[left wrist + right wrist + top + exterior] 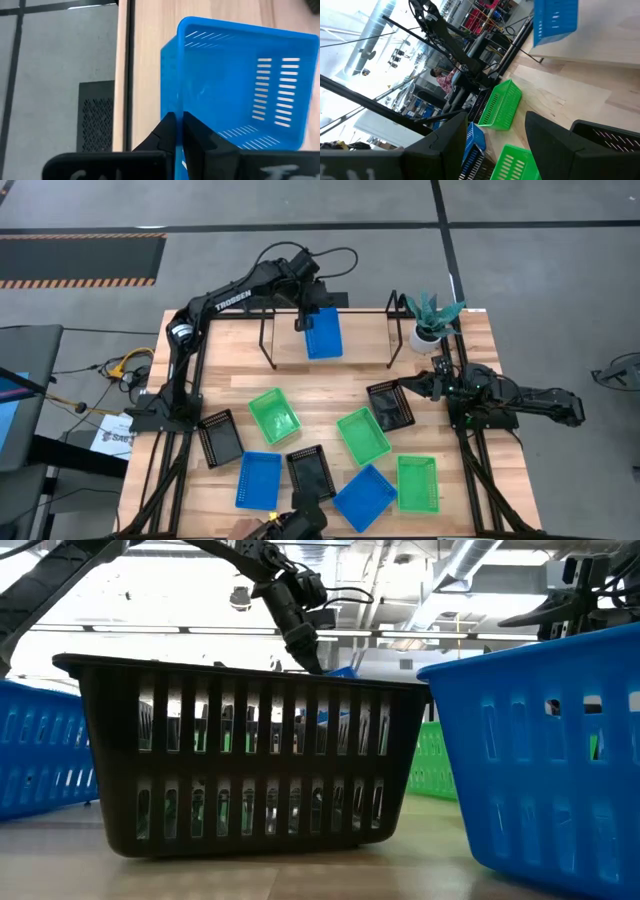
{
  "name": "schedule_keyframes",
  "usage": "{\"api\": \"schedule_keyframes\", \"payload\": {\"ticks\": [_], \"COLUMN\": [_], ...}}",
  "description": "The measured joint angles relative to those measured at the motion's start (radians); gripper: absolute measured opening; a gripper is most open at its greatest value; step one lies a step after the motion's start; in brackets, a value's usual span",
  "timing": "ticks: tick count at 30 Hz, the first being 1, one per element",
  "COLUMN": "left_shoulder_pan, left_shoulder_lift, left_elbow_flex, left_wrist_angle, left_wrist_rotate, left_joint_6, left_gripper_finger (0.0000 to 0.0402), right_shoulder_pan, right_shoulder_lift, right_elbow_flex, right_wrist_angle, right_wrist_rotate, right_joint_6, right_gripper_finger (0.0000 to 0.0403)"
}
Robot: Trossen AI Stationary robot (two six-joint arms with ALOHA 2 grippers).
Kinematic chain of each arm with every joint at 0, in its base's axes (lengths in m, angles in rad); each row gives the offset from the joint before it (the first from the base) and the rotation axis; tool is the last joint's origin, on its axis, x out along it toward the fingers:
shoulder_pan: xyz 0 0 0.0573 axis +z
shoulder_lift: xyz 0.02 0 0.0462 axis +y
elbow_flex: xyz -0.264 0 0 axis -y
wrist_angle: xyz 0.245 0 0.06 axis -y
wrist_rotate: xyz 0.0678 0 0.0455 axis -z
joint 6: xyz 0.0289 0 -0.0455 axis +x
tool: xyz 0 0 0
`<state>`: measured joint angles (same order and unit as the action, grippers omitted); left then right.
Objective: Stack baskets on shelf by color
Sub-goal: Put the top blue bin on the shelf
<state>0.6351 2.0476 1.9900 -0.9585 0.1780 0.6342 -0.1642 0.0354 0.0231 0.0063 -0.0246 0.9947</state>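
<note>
From above, my left gripper sits in the upper middle of the frame, clenched on the left rim of a blue basket that lies over the shelf. My right gripper waits at right of centre with its fingers spread and holding nothing, just beside a black basket. Below, the other baskets lie scattered over the table: green ones, blue ones, black ones.

At table level, a black slotted basket fills the middle, and my left arm drops in behind it at upper centre.

Through my left wrist, my two fingers pinch the basket's thin wall at lower centre; the tray spreads to the upper right, bright blue, with slotted sides.

Through my right wrist, my fingers stand apart at the bottom, with the held blue basket at upper right and a green basket at centre.
</note>
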Motion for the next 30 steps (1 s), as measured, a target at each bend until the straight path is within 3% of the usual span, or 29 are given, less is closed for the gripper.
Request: {"api": "schedule_keyframes", "payload": {"ticks": [10, 23, 30], "left_shoulder_pan": [0.026, 0.018, 0.006], "left_shoulder_lift": [0.024, 0.08, 0.08], "left_elbow_flex": [0.001, 0.008, 0.008], "left_wrist_angle": [-0.086, -0.108, -0.101], "left_wrist_rotate": [0.033, -0.032, -0.098], "left_joint_6": [0.054, 0.087, 0.175], "left_gripper_finger": [0.0, 0.0001, 0.0041], "right_shoulder_pan": [0.0, 0.002, 0.002], "right_shoulder_lift": [0.0, 0.013, 0.017], "right_elbow_flex": [0.0, -0.001, -0.001], "right_wrist_angle": [0.0, 0.002, 0.001], "right_wrist_rotate": [0.0, 0.0, 0.0], "right_joint_6": [-0.001, 0.002, 0.002], "right_gripper_finger": [0.0224, 0.0224, 0.0224]}}
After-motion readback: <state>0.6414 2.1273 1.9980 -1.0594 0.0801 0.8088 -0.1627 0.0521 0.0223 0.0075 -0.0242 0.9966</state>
